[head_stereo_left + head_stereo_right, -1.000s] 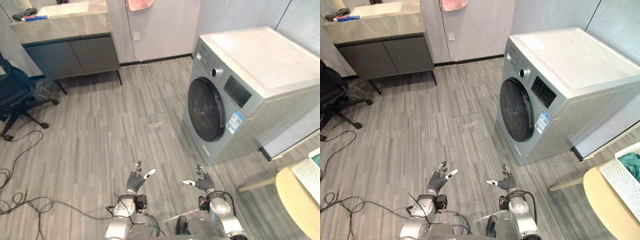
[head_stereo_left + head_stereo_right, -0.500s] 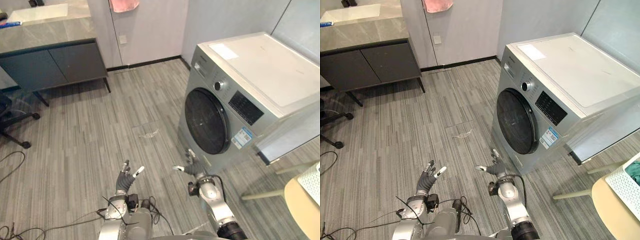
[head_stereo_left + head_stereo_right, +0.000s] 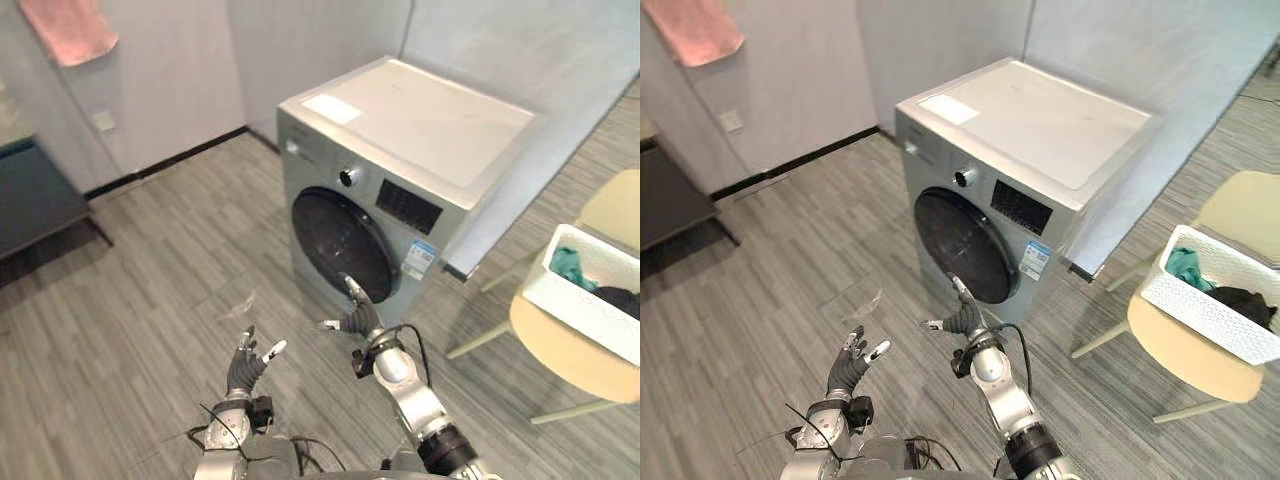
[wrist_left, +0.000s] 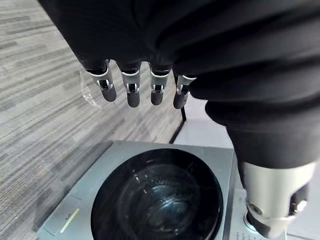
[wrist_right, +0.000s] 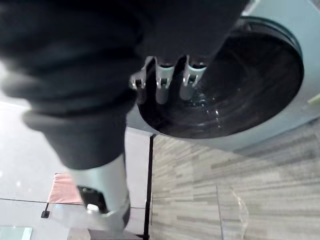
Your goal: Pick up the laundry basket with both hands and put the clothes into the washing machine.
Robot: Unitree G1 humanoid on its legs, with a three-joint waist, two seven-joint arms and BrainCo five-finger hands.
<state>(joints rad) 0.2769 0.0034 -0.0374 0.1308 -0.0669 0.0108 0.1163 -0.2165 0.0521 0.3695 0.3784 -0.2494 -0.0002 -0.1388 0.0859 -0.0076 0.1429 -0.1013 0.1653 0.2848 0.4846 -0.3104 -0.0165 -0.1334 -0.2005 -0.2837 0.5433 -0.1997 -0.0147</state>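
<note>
Floor (image 3: 150,260) with washing machine (image 3: 400,140), basket (image 3: 585,312), chair (image 3: 565,357)

You're in a home laundry room, silver front-loading washing machine (image 3: 400,190), white perforated plastic laundry basket (image 3: 580,312), hanging pink towel (image 3: 68,28)

1. The floor (image 3: 150,260) is grey wood-look planking, running from near to far.
2. A pale grey wall (image 3: 180,70) stands far, with dark skirting (image 3: 165,161) at its foot and a white socket (image 3: 101,121) on it.
3. A pink towel (image 3: 68,28) hangs far left on that wall.
4. A dark cabinet (image 3: 35,195) stands at the left.
5. A cream chair (image 3: 570,362) stands at the right on slim pale legs.
6. A blue-grey wall (image 3: 520,45) closes the far right.
</note>
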